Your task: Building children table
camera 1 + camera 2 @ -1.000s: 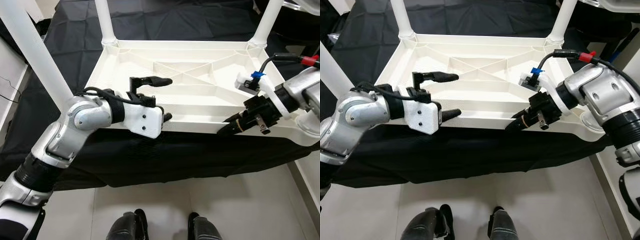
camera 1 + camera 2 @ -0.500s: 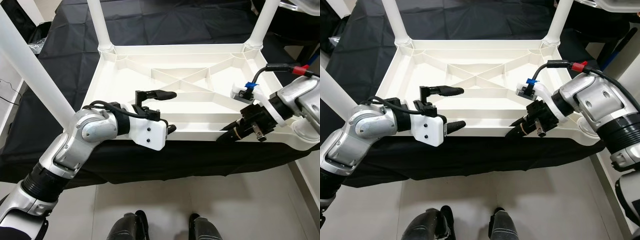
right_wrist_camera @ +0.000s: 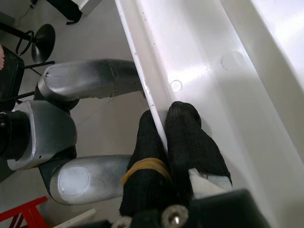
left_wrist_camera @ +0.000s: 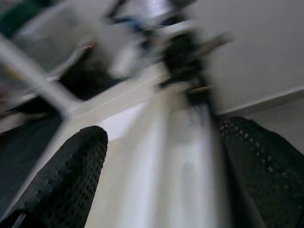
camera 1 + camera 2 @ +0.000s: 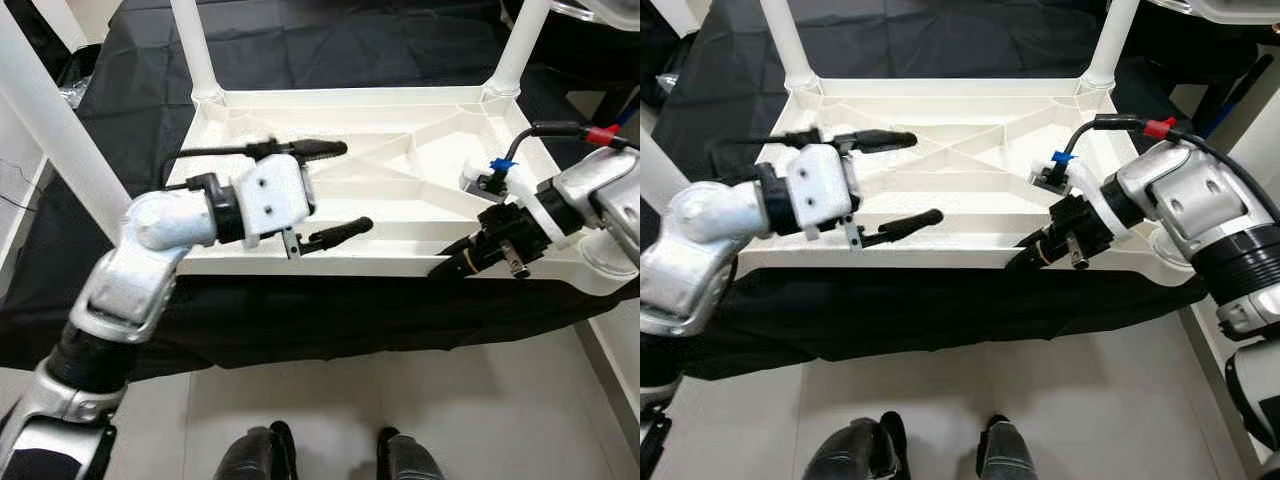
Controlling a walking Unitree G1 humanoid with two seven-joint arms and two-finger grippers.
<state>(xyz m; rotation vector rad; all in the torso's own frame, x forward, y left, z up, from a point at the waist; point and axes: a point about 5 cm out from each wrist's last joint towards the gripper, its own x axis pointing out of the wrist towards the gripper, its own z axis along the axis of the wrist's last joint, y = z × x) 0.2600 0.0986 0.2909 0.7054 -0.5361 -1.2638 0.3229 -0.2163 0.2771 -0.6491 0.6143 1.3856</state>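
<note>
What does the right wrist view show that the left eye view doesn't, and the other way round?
Right wrist view, closer up: the right gripper pinching the upturned table's near rim, one finger either side, a yellow band around one finger, with the robot's legs below. Left eye view alone: the left gripper open above the table's ribbed underside, plus the upright white legs and the black cloth. Both show the white table and the right gripper.

Even, bright indoor light; the head views are sharp. Glare shines on the white table (image 3: pixel 228 61). The left wrist view is heavily motion-blurred.
</note>
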